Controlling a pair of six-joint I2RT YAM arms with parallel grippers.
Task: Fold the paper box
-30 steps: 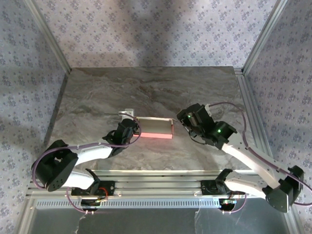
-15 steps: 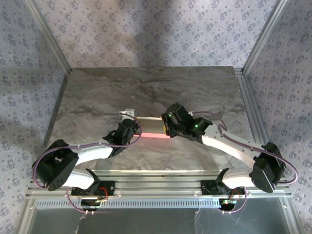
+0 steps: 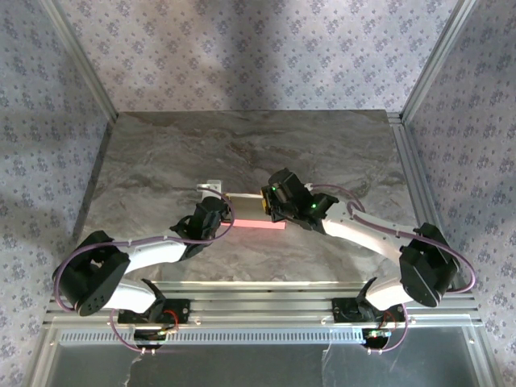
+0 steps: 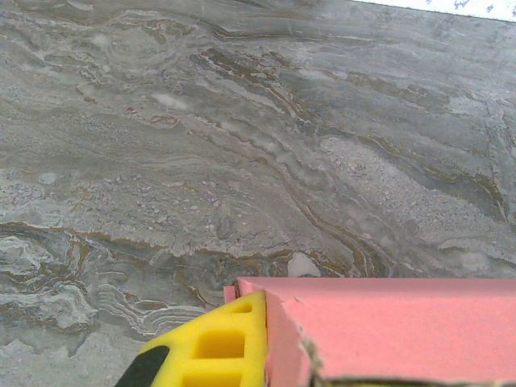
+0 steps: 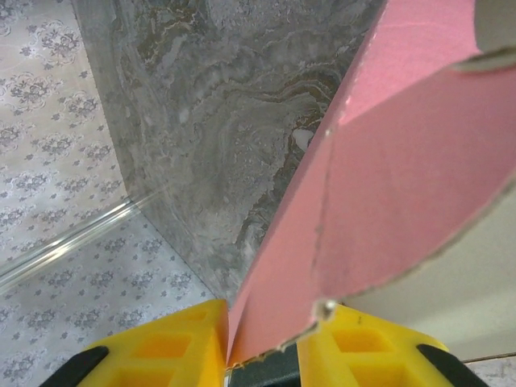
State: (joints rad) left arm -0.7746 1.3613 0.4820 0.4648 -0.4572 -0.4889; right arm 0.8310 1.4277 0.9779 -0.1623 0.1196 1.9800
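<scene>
The paper box (image 3: 256, 222), a slim rectangular piece of thin pink-red cardboard with a pale whitish reverse, sits on the grey, veined, marble-patterned table (image 3: 306, 145), whose surface extends on every side of the box. The box faces are matte; the cut edges are rough and fibrous.

The left gripper (image 3: 223, 211) is at the box's left end, clamped on the cardboard. One yellow cellular finger pad (image 4: 211, 348) presses against the box corner; its partner is hidden behind the box.

The right gripper (image 3: 271, 206) is at the box's right end and covers that end from above. Its two yellow pads (image 5: 161, 347) flank a raised box panel. They do not clamp it yet.

A small pale piece (image 3: 211, 185) just beyond the box's far left corner is too small to identify.
</scene>
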